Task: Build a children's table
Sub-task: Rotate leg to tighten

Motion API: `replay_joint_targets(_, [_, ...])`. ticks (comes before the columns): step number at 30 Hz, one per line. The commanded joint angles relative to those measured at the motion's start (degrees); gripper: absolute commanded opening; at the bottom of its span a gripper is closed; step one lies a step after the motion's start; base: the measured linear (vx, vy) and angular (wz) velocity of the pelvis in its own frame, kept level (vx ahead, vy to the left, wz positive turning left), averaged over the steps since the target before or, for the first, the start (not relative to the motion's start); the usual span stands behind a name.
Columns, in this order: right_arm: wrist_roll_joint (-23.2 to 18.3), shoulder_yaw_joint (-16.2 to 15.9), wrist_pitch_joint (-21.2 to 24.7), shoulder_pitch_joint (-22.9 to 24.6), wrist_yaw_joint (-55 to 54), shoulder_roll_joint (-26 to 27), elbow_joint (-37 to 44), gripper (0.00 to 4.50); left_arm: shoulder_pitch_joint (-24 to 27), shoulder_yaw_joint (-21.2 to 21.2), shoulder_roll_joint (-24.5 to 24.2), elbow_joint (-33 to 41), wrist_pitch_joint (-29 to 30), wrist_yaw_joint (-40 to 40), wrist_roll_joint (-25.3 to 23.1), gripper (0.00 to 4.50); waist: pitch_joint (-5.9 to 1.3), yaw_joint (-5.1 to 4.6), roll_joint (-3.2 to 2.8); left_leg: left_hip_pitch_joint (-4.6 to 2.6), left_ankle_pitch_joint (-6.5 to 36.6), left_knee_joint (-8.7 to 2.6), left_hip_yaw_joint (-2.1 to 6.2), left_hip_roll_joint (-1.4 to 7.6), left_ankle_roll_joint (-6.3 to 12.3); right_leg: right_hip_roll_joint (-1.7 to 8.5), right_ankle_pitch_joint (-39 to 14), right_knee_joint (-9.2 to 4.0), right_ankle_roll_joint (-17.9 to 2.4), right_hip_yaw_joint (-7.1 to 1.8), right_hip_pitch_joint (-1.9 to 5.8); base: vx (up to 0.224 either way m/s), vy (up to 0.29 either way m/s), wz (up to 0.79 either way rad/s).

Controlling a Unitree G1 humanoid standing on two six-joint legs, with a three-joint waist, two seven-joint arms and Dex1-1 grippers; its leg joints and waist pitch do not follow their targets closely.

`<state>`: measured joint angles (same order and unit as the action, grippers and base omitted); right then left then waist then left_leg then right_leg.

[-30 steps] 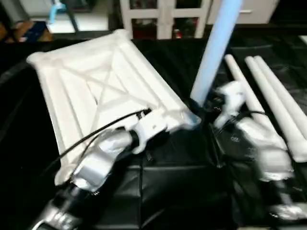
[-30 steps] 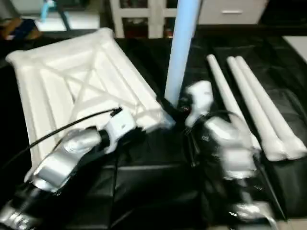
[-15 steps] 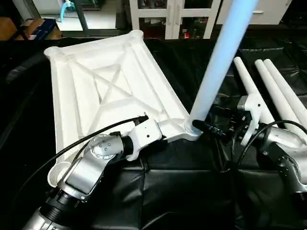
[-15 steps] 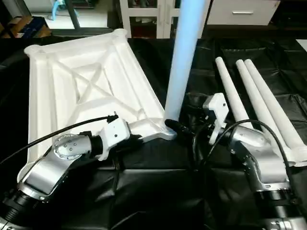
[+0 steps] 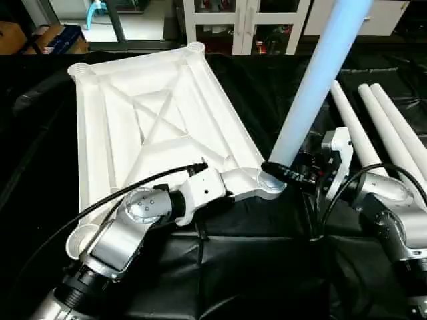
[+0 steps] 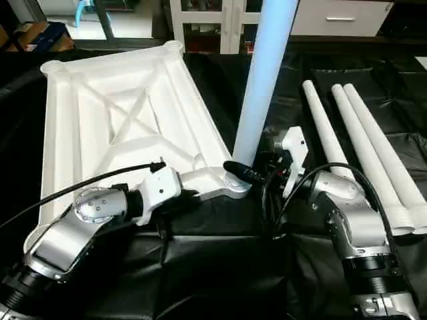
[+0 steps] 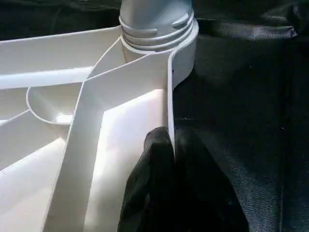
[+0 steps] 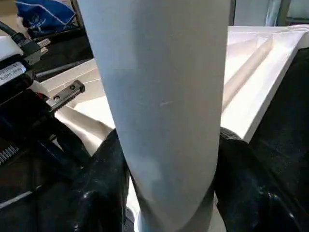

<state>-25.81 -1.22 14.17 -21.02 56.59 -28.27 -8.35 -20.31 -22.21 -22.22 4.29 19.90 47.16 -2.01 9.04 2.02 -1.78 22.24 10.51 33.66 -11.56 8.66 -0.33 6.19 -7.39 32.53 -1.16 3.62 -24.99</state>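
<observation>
White plastic table top (image 5: 147, 127) lies underside up on a black sheet (image 5: 267, 267), X ribs showing, round sockets at its corners. One leg (image 5: 313, 80) stands upright in the near right socket; three more legs (image 6: 360, 147) lie right of the top. Left wrist view: left fingers (image 7: 161, 159) clenched on the top's rim (image 7: 170, 96) beside that socket. Right wrist view: right fingers (image 8: 104, 188) flank the standing leg; I cannot tell whether they grip it.

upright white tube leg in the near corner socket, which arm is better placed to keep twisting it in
Right. The right gripper straddles the upright white tube leg at its base, while the left gripper is shut on the white plastic tabletop's rim, steadying it.
</observation>
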Motion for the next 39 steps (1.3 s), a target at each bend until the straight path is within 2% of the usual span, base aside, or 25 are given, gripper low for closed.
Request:
replay_joint_targets(1, [2.86, -0.8, 0.23, 0.15, -2.36, -0.13, -1.73, 1.99, 1.27, -2.32, -0.37, 0.23, 2.81, 0.32, -1.32, 0.0, -5.17, 0.13, 0.62, -1.15, 7.5, -3.81, 1.78, 4.25, 7.36, 2.55, -11.27, -2.38, -15.76, -2.49, 3.38, 0.0, 0.0, 0.0])
replay_joint_targets(5, [8.16, -2.03, 0.17, -0.55, -12.22, 3.54, -4.83, 1.96, -0.28, -4.26, 2.83, -0.62, 7.51, -2.75, -3.17, 0.0, -4.79, -0.08, 0.68, -1.14, 11.38, -4.14, 1.86, 4.19, 5.37, 2.67, -17.07, -3.08, -14.46, -2.54, 3.21, 0.0, 0.0, 0.0])
replay_joint_targets(7, [10.0, -1.93, 0.9, -1.3, -18.57, 6.64, -6.7, 1.94, -1.47, -4.76, 5.73, -1.78, 10.52, -5.71, -4.23, 0.0, -4.62, -0.48, 0.71, -1.18, 15.99, -4.36, 2.16, 3.99, 2.4, 2.8, -25.15, -3.84, -11.66, -2.48, 3.13, 0.0, 0.0, 0.0])
replay_joint_targets(11, [12.81, -0.64, 1.49, -3.61, -31.26, 12.69, -10.89, 1.9, -4.26, -4.13, 12.05, -4.96, 15.77, -12.05, -5.38, 0.0, -4.32, -1.25, 0.95, -1.33, 20.55, -4.57, 2.53, 3.67, -0.27, 2.65, -31.47, -4.58, -8.71, -2.17, 2.51, -0.044, 0.003, -0.04])
replay_joint_targets(15, [12.67, 7.65, -1.51, -8.74, -54.64, 22.32, -19.99, 1.89, -8.57, -1.15, 21.15, -9.53, 21.02, -20.42, -5.63, 0.0, -3.94, -2.74, 0.46, -1.66, 26.46, -4.53, 3.36, 3.23, -1.86, 2.63, -39.0, -6.01, -4.26, -0.73, 2.03, -0.063, 0.017, -0.08])
replay_joint_targets(16, [13.18, 9.87, -4.96, -10.84, -62.05, 25.14, -24.04, 1.89, -10.27, 0.06, 24.41, -10.95, 22.48, -22.71, -5.45, 0.0, -3.86, -3.56, 0.28, -1.55, 30.51, -4.9, 3.95, 3.39, -2.31, 2.24, -38.63, -6.51, -2.05, 0.51, 2.4, -0.064, 0.029, -0.15])
replay_joint_targets(18, [13.48, 10.3, -7.36, -12.83, -65.19, 27.07, -27.75, 1.89, -11.54, 0.64, 26.07, -12.0, 22.06, -23.9, -5.63, 0.0, -3.31, -4.18, -0.92, -2.33, 38.64, -6.05, 4.73, 4.12, -3.03, 1.29, -34.57, -6.66, -1.28, 2.12, 2.8, -0.027, 0.021, -0.06])
replay_joint_targets(19, [13.64, 10.23, -7.87, -13.39, -65.77, 27.53, -28.7, 1.89, -11.82, 0.7, 26.33, -12.19, 21.89, -24.07, -5.7, 0.0, -2.87, -4.49, -1.17, -1.1, 44.29, -8.0, 5.56, 5.19, -3.75, 0.77, -27.69, -4.11, -1.72, 2.39, 4.47, 0.0, 0.0, 0.0])
replay_joint_targets(20, [14.59, 8.2, -8.54, -14.86, -62.42, 28.06, -30.49, 1.89, -12.14, 1.02, 26.0, -12.18, 21.89, -23.85, -5.66, 0.0, -2.67, -4.11, -1.48, -0.79, 47.44, -9.4, 5.39, 5.85, -4.16, 0.3, -23.88, -2.08, -2.39, 2.17, 4.9, -0.052, 0.032, -0.05])
replay_joint_targets(21, [14.73, 7.84, -8.62, -15.06, -61.69, 28.11, -30.67, 1.89, -12.17, 1.09, 25.85, -12.13, 21.84, -23.77, -5.64, 0.0, -2.56, -3.42, -1.27, -1.03, 50.37, -10.96, 4.37, 6.46, -4.36, 0.0, -17.2, 1.11, -4.01, 1.3, 4.43, -0.062, -0.018, 0.08])
replay_joint_targets(22, [14.6, 7.16, -9.37, -15.38, -58.8, 28.06, -30.44, 1.89, -12.02, 1.19, 24.92, -11.87, 21.54, -23.27, -5.66, 0.0, -2.34, -3.33, -0.04, -1.83, 49.79, -10.02, 3.22, 5.0, -4.07, 0.08, -24.27, -1.02, -3.76, 0.44, 3.1, -0.062, -0.018, 0.08])
replay_joint_targets(23, [14.37, 7.09, -9.85, -15.39, -57.52, 27.98, -30.04, 1.89, -11.89, 1.2, 24.38, -11.72, 21.36, -22.98, -5.71, 0.0, -2.73, -3.56, 0.84, -3.75, 46.48, -7.08, 2.75, 3.13, -3.81, 0.94, -33.91, -4.8, -2.34, 0.27, 1.43, 0.003, -0.066, 0.14])
replay_joint_targets(24, [14.37, 5.94, -9.79, -14.89, -53.63, 27.21, -28.09, 1.89, -11.35, 1.29, 23.01, -11.29, 20.78, -22.25, -5.76, 0.0, -2.38, -3.49, 1.65, -6.17, 35.22, -1.33, 2.63, 0.4, -2.04, 3.71, -52.53, -10.55, 1.82, 1.61, -1.16, 0.032, -0.066, -0.05])
replay_joint_targets(25, [14.92, 4.58, -10.19, -14.48, -50.1, 26.42, -26.39, 1.89, -10.91, 1.53, 21.81, -11.04, 20.36, -21.81, -5.85, 0.0, -2.45, -3.71, 1.33, -2.94, 24.5, -0.9, 3.49, 0.57, -0.55, 5.7, -57.48, -10.88, 4.18, 2.7, 2.89, 0.032, -0.066, -0.05])
replay_joint_targets(26, [15.24, 3.71, -10.46, -14.04, -48.08, 25.65, -25.2, 2.24, -10.63, 1.69, 21.14, -10.84, 20.03, -21.51, -5.8, 0.0, -3.01, -3.38, 0.37, -0.58, 21.83, -2.49, 4.32, 1.48, -0.44, 5.79, -53.6, -9.09, 4.32, 2.72, 5.74, 0.068, -0.005, -0.33])
replay_joint_targets(27, [15.32, 1.98, -10.85, -12.71, -43.13, 23.41, -21.87, 2.45, -9.97, 2.32, 19.6, -10.33, 19.51, -20.82, -5.58, 0.0, -2.94, -3.25, -1.23, 0.48, 27.52, -5.0, 6.02, 3.9, -1.68, 4.0, -43.08, -7.11, 3.26, 4.22, 6.66, 0.098, 0.032, -0.26])
replay_joint_targets(28, [14.69, 0.77, -11.61, -11.61, -39.16, 21.04, -19.34, 2.59, -9.42, 2.76, 18.13, -9.99, 18.2, -19.93, -5.5, 0.0, -3.35, -3.23, -1.85, -0.62, 34.46, -6.54, 6.89, 5.8, -2.88, 3.02, -26.49, -4.25, -0.7, 2.98, 6.02, 0.098, 0.032, -0.26])
replay_joint_targets(29, [14.64, 0.72, -11.65, -11.54, -38.95, 20.91, -19.19, 2.59, -9.39, 2.77, 18.04, -9.97, 18.08, -19.86, -5.49, 0.0, -3.22, -3.13, -1.53, -1.32, 35.91, -6.73, 6.69, 5.74, -3.33, 2.84, -20.81, -4.47, -3.1, 2.56, 4.96, 0.0, 0.0, 0.0])
replay_joint_targets(30, [13.89, 0.21, -11.66, -10.68, -36.3, 19.05, -17.12, 2.63, -8.88, 2.83, 16.92, -9.41, 17.33, -18.71, -5.23, 0.0, -2.82, -3.01, -0.46, -2.08, 35.06, -6.0, 5.49, 4.41, -3.46, 3.32, -20.29, -5.91, -6.4, 2.24, 3.51, 0.035, -0.025, 0.19])
replay_joint_targets(31, [13.76, 0.12, -11.61, -10.51, -35.79, 18.69, -16.73, 2.76, -8.78, 2.86, 16.72, -9.29, 17.32, -18.49, -5.15, 0.0, -2.93, -2.4, 0.38, -2.33, 29.94, -4.8, 4.43, 3.24, -2.0, 4.11, -28.09, -6.79, -6.67, 1.67, 3.25, 0.035, -0.025, 0.19])
replay_joint_targets(33, [12.57, -0.34, -10.67, -9.01, -31.2, 15.7, -13.24, 3.0, -7.9, 2.77, 14.86, -8.24, 15.99, -16.66, -4.82, 0.0, -2.94, -1.75, 0.3, -1.52, 21.43, -4.25, 3.88, 3.07, 0.65, 4.71, -33.99, -6.98, -6.18, 0.95, 3.62, 0.0, 0.0, 0.0])
replay_joint_targets(35, [11.02, -0.36, -9.38, -7.09, -25.16, 11.97, -9.22, 3.05, -6.44, 2.18, 12.25, -6.49, 13.0, -13.08, -3.63, 0.0, -3.59, -0.95, -0.2, -0.56, 14.09, -4.62, 4.0, 4.02, 2.37, 4.32, -27.42, -5.71, -7.08, 0.55, 4.36, 0.0, 0.0, 0.0])
replay_joint_targets(36, [9.18, -0.11, -7.37, -5.03, -19.51, 8.06, -5.29, 3.11, -4.66, 1.45, 9.38, -4.31, 10.51, -9.32, -2.41, 0.0, -3.67, -0.85, -0.56, -0.67, 13.16, -4.8, 3.98, 4.46, 3.05, 3.72, -22.12, -4.98, -8.96, 0.44, 4.13, 0.053, -0.011, 0.02])
replay_joint_targets(37, [9.12, -0.1, -7.3, -4.94, -19.3, 7.89, -5.14, 3.21, -4.59, 1.42, 9.26, -4.22, 10.42, -9.16, -2.37, 0.0, -3.58, -0.79, -0.56, -1.0, 16.47, -4.96, 3.57, 4.62, 3.08, 3.34, -21.51, -4.77, -10.11, 0.01, 3.53, 0.053, -0.011, 0.02])
replay_joint_targets(39, [7.14, 0.05, -5.54, -2.36, -12.92, 3.13, -1.32, 3.43, -2.15, 0.29, 5.82, -1.66, 6.38, -4.38, -0.63, 0.0, -4.0, -0.77, -0.34, -1.21, 18.18, -4.81, 3.28, 4.43, 2.58, 3.21, -21.49, -4.53, -11.04, -0.34, 3.67, 0.075, -0.005, 0.06])
